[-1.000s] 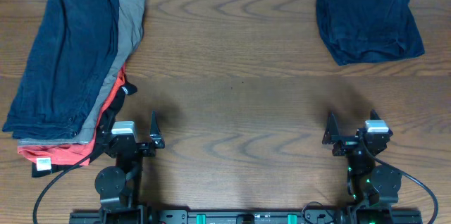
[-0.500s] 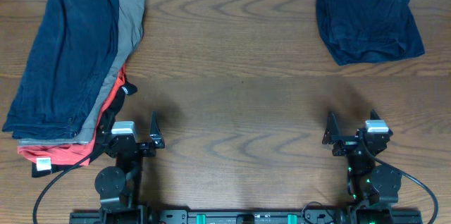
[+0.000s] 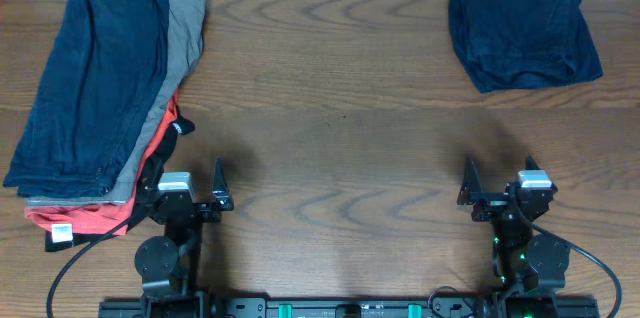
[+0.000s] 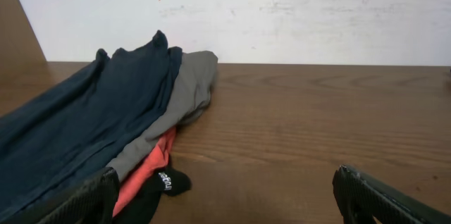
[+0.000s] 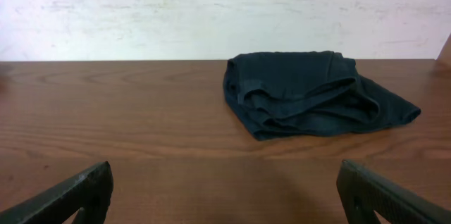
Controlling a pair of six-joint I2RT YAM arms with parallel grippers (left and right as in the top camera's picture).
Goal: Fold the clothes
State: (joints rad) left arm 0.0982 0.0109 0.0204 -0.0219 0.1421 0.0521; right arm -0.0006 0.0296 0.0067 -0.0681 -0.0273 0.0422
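Between garments: left end effector (image 4: 225, 182), right end effector (image 5: 224, 175) both released, empty. Next: pull top navy garment (image 3: 85, 88) onto worktop (image 3: 340, 108).

Navy, grey, orange-red and black stacked clothes (image 3: 100, 88), dark navy folded garment (image 3: 522, 36), brown wood-grain table (image 3: 330, 108)

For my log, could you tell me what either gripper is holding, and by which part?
Nothing is held: the left gripper and right gripper are open, apart from the clothes.
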